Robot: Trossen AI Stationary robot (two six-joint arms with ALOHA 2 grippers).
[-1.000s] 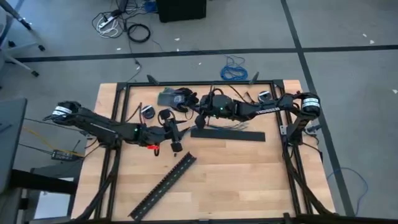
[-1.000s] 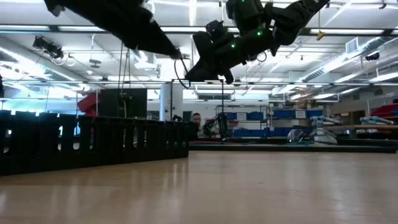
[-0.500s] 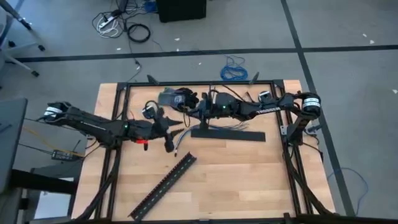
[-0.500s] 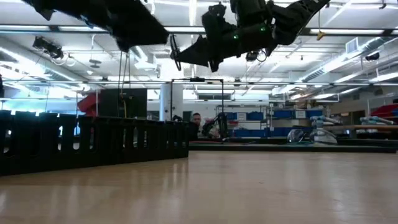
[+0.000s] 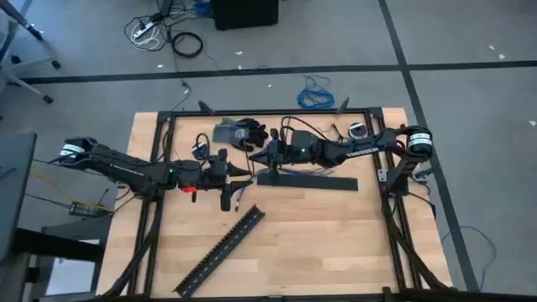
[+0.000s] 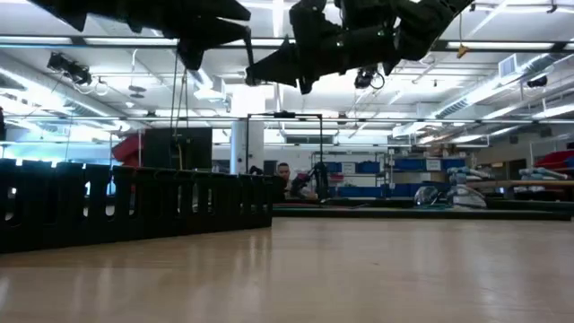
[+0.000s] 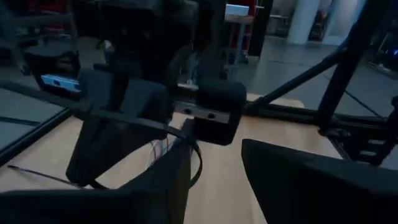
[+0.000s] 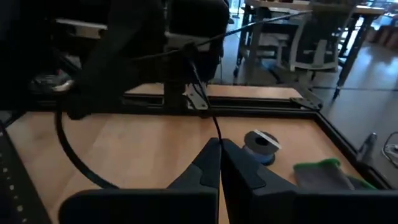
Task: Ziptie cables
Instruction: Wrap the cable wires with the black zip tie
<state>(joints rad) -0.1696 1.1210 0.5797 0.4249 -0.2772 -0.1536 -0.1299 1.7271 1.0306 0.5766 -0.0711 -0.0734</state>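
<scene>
The cables (image 5: 323, 170), a few thin coloured wires, lie on the wooden table (image 5: 336, 243) just behind a flat black strip (image 5: 307, 180). Above that strip's left end, the right gripper (image 5: 254, 162) has its fingers pressed together on a thin black zip tie (image 8: 205, 112). The left gripper (image 5: 243, 174) faces it, almost touching, fingers apart around the tie's loop.

Cables (image 5: 323, 170) too thin to count
</scene>
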